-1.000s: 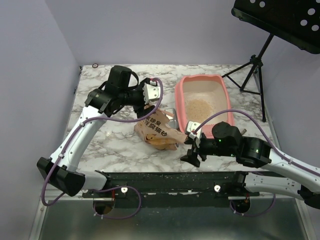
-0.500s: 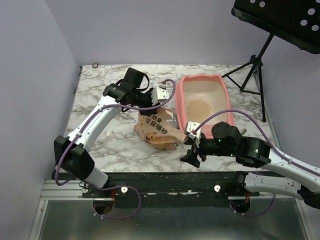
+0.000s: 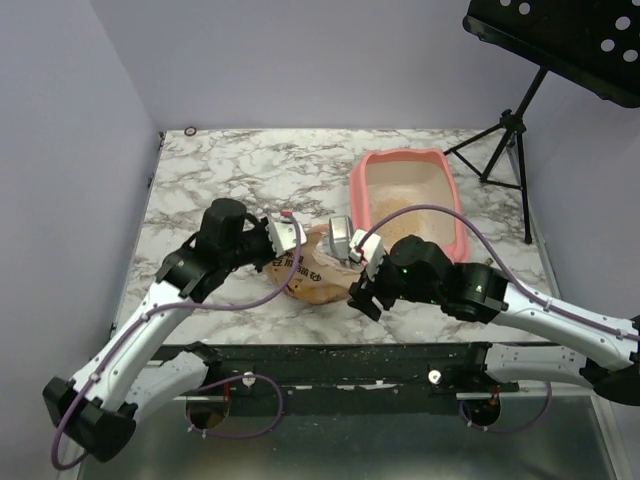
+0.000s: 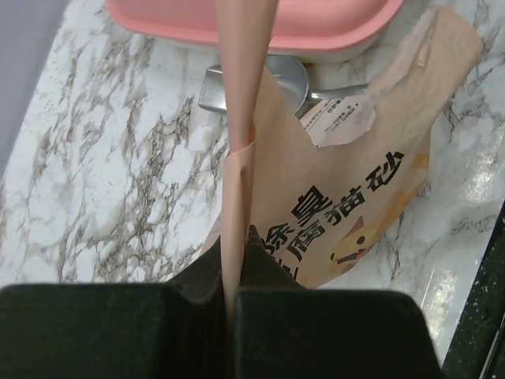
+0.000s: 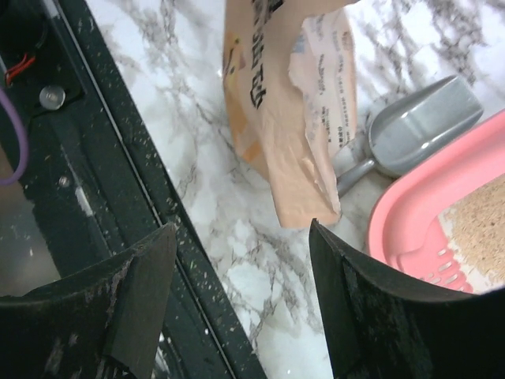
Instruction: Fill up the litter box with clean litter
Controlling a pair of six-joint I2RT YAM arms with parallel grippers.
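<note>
The pink litter box (image 3: 400, 157) sits at the back right of the marble table, with tan litter (image 3: 398, 207) in it. An orange printed bag (image 3: 316, 268) lies to its left. My left gripper (image 3: 284, 236) is shut on a raised fold of the bag (image 4: 241, 118), which runs up from between the jaws (image 4: 234, 260). The box rim (image 4: 316, 24) lies beyond it. My right gripper (image 3: 362, 290) stands open just short of the bag's near end (image 5: 304, 181), with nothing between its fingers (image 5: 241, 237). Box rim (image 5: 410, 237) and litter (image 5: 481, 213) show at right.
A grey metal scoop (image 4: 268, 83) lies between the bag and the box, also visible as the scoop (image 5: 418, 126) in the right wrist view. A black rail (image 3: 340, 355) runs along the table's near edge. A music stand tripod (image 3: 505, 130) stands beyond the box.
My left arm pulled back toward the near left and its gripper closed on the bag's fold. The right gripper moved left, up to the bag's near end, still open.
</note>
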